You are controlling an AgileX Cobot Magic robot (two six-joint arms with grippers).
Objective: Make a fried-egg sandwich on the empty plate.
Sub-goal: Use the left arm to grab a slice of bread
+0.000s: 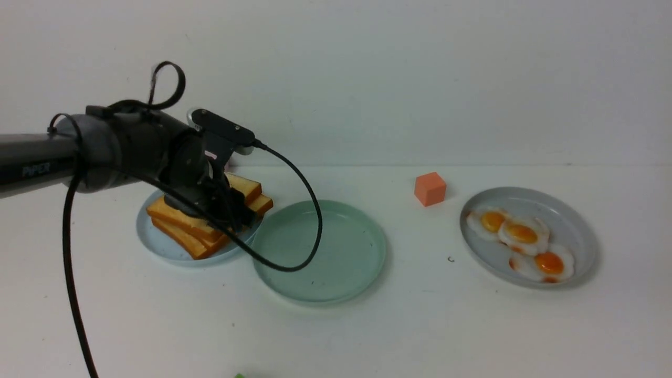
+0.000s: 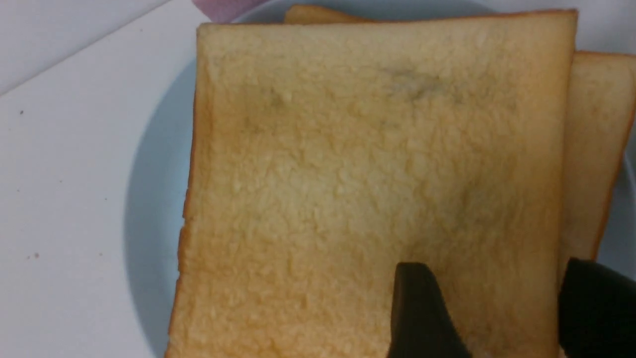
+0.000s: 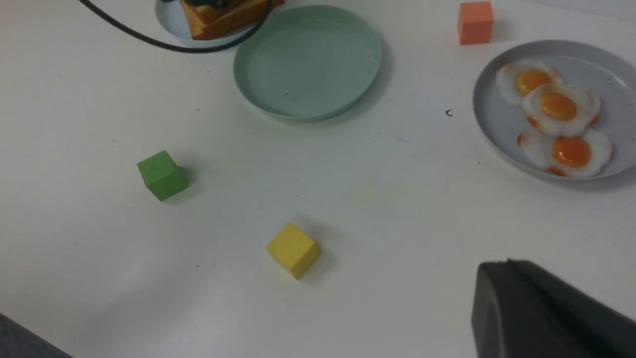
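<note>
The mint-green empty plate (image 1: pixel 320 252) lies at the table's middle with nothing on it; it also shows in the right wrist view (image 3: pixel 308 59). Several toast slices (image 1: pixel 184 218) are stacked on a pale blue plate (image 1: pixel 157 244) to its left. My left gripper (image 1: pixel 231 215) is down on the stack. In the left wrist view it (image 2: pixel 497 268) is open, one finger over the top slice (image 2: pixel 372 174), the other at that slice's edge. Three fried eggs (image 1: pixel 522 233) lie on a grey plate (image 1: pixel 577 231) at the right. No sandwich is assembled. My right gripper (image 3: pixel 507 263) is shut, empty, above bare table.
An orange cube (image 1: pixel 430 189) stands behind, between the mint and grey plates. A green cube (image 3: pixel 161 175) and a yellow cube (image 3: pixel 293 250) sit on the near table. The left arm's black cable (image 1: pixel 315 231) hangs over the mint plate's left part.
</note>
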